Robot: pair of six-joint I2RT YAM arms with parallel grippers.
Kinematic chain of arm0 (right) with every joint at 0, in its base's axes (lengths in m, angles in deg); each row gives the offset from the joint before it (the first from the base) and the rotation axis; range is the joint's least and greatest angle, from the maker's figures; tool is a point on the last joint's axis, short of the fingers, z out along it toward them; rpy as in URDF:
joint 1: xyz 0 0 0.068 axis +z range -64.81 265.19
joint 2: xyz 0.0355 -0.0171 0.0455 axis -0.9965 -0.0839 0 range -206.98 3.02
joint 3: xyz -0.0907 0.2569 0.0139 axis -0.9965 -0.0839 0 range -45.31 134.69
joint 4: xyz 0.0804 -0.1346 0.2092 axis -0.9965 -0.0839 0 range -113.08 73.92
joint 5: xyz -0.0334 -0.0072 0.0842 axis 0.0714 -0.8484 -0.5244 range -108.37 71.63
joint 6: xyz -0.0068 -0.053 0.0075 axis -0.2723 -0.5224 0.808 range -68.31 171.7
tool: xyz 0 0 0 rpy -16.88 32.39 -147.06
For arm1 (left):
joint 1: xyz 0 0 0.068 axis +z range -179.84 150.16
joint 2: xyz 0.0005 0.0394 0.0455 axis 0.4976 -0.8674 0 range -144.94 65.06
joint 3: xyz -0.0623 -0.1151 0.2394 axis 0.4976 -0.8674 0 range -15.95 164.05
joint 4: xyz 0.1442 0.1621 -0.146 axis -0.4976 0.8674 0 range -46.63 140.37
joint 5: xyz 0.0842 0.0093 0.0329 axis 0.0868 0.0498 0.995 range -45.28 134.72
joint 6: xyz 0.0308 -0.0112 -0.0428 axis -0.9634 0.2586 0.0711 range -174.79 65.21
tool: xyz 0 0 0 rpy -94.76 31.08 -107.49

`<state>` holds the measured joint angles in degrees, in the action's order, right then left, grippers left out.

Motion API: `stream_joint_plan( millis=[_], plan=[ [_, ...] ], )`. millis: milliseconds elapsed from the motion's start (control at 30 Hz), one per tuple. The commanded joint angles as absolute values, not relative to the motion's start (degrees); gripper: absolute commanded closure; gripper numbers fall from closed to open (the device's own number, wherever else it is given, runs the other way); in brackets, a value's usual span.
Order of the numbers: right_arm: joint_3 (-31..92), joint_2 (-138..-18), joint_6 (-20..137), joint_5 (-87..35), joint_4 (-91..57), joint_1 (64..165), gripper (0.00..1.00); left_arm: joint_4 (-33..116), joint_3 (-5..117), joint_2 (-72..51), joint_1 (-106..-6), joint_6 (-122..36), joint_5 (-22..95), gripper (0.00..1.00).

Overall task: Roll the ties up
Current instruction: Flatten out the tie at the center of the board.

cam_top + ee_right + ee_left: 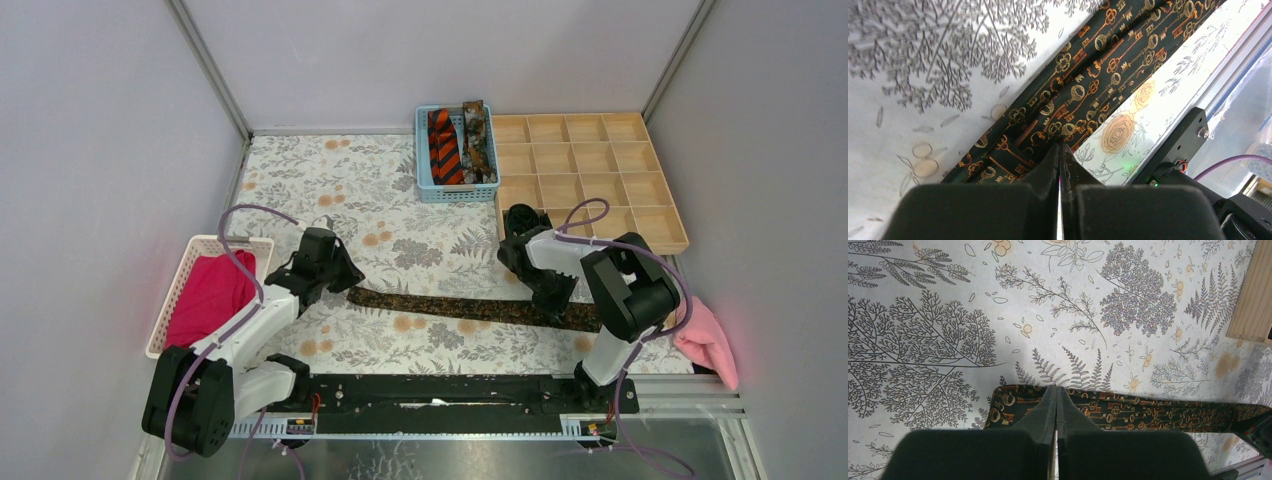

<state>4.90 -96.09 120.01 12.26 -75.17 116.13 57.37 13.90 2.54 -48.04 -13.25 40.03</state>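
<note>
A dark brown mottled tie [470,306] with a gold key pattern lies as a long flat strip across the near part of the table. My left gripper [338,282] is shut, its tips [1056,388] just above the tie's left end [1008,402]. No fabric shows between the fingers. My right gripper [556,300] is shut, its tips [1059,146] on the near edge of the tie [1083,85] close to its right end. An orange-and-black striped tie [443,147] and another brown mottled tie [477,140] lie in a blue basket [423,165] at the back. A rolled black tie shows in the wooden tray.
A wooden compartment tray [590,170] stands at the back right; its corner shows in the left wrist view [1253,300]. A white basket [186,270] with a magenta cloth [210,296] is at the left. A pink cloth [708,338] lies at the right edge. The arms' base rail [450,395] runs along the front.
</note>
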Motion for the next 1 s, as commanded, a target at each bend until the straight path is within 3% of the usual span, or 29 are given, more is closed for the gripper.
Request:
stream_joint_plan(
  millis=[0,433,667,967],
  plan=[
    [7.1,-97.3,118.8,14.7,-69.5,112.5,1.00,54.8,13.2,1.8,-47.6,-14.2,40.0,0.99],
    [10.2,-101.0,110.2,18.1,-59.7,109.1,1.00,53.6,13.4,-0.4,-47.6,-14.3,39.8,0.99],
    [17.7,-103.0,107.8,20.8,-62.9,108.2,1.00,52.9,13.5,-2.1,-47.6,-14.1,39.6,1.00],
    [18.3,-108.9,106.6,18.7,-61.7,104.9,1.00,53.3,13.8,-2.2,-47.6,-14.0,40.5,1.00]
  ],
)
